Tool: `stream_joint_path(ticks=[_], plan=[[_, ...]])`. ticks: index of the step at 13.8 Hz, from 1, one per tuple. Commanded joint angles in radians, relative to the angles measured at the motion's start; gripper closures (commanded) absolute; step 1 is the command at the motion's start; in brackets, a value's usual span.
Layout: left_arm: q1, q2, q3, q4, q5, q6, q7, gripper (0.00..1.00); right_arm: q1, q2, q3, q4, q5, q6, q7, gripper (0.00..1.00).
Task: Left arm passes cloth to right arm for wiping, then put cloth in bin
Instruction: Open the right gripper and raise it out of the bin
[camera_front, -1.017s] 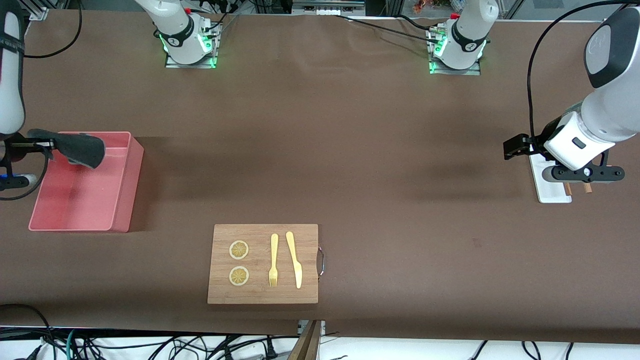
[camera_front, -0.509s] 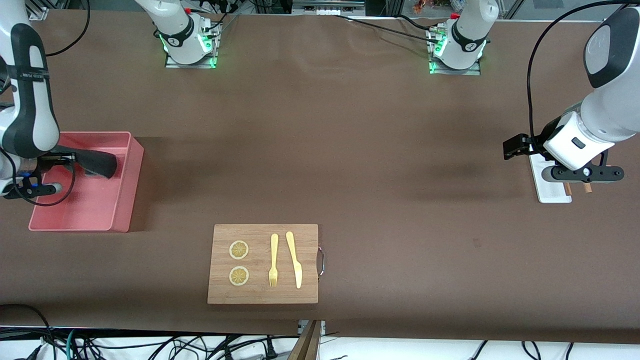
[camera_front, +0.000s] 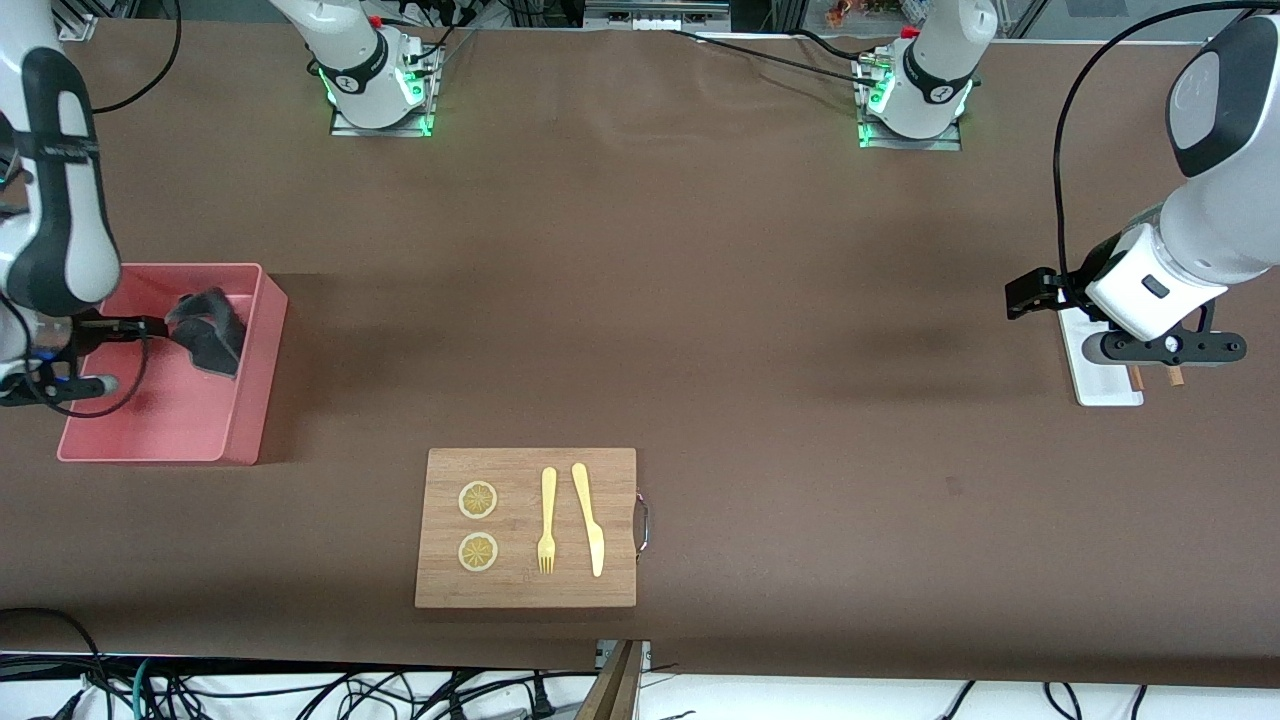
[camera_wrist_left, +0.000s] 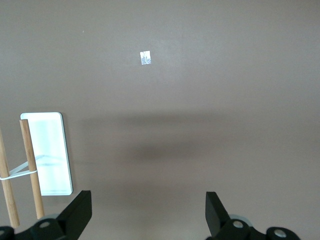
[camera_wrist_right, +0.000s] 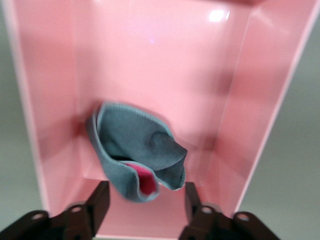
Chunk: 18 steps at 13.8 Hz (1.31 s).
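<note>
The dark grey cloth (camera_front: 210, 332) sits crumpled inside the pink bin (camera_front: 262, 380), by the bin's wall that faces the middle of the table. My right gripper (camera_front: 150, 327) hangs over the bin, open and empty. In the right wrist view the cloth (camera_wrist_right: 135, 150) shows folded, apart from my right gripper (camera_wrist_right: 147, 202), with the bin's floor and walls (camera_wrist_right: 50, 100) around it. My left gripper (camera_front: 1030, 293) waits open and empty above the table beside the white tray (camera_front: 1085, 385). In the left wrist view, the left gripper (camera_wrist_left: 147, 215) shows only bare table between its fingers.
A wooden board (camera_front: 525, 590) with two lemon slices (camera_front: 478, 500), a yellow fork (camera_front: 547, 520) and a knife (camera_front: 588, 518) lies near the front camera. The white tray (camera_wrist_left: 47, 152) is beside wooden sticks (camera_wrist_left: 30, 165). A small tape mark (camera_wrist_left: 145, 57) is on the table.
The right gripper came down over the bin, opened and let go of the cloth, which dropped into the bin. The left arm has not moved.
</note>
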<state>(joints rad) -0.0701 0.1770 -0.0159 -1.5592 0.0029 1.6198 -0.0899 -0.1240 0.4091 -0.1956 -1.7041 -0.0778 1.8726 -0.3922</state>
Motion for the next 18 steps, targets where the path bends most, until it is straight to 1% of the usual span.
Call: stream_joint_path(ticks=[1,3,6,7,9,10,12,14,16,17,18], plan=[[0.009,-0.027,-0.01,-0.027,0.025,0.006,0.01,0.0,0.001,-0.116,0.036,0.032,0.036,-0.125,0.041,0.0],[0.009,-0.027,-0.01,-0.027,0.025,0.006,0.01,0.0,0.001,-0.16,0.083,0.067,0.032,-0.208,0.151,0.0],[0.009,-0.027,-0.01,-0.027,0.025,0.006,0.012,0.0,0.003,-0.252,0.172,0.072,0.032,-0.266,0.248,0.0],[0.009,-0.027,-0.01,-0.027,0.026,0.006,0.012,0.0,0.003,-0.277,0.189,0.072,0.038,-0.282,0.25,0.0],[0.009,-0.027,-0.01,-0.027,0.025,0.005,0.012,0.0,0.003,-0.328,0.252,0.072,0.033,-0.288,0.253,0.0],[0.01,-0.027,-0.012,-0.027,0.025,0.005,0.012,0.0,0.004,-0.335,0.269,0.073,0.03,-0.291,0.247,0.0],[0.01,-0.027,-0.012,-0.027,0.025,0.005,0.012,0.0,0.004,-0.372,0.275,0.096,0.032,-0.302,0.245,0.0],[0.009,-0.027,-0.01,-0.027,0.025,0.003,0.012,0.0,0.004,-0.377,0.274,0.159,0.03,-0.302,0.239,0.0],[0.009,-0.027,-0.01,-0.027,0.026,0.003,0.012,0.0,0.003,-0.378,0.271,0.162,0.039,-0.308,0.245,0.0],[0.009,-0.027,-0.012,-0.027,0.026,0.003,0.012,0.0,0.003,-0.378,0.269,0.162,0.041,-0.361,0.257,0.0],[0.009,-0.027,-0.01,-0.027,0.025,0.003,0.012,0.0,0.003,-0.38,0.269,0.167,0.042,-0.404,0.312,0.0]])
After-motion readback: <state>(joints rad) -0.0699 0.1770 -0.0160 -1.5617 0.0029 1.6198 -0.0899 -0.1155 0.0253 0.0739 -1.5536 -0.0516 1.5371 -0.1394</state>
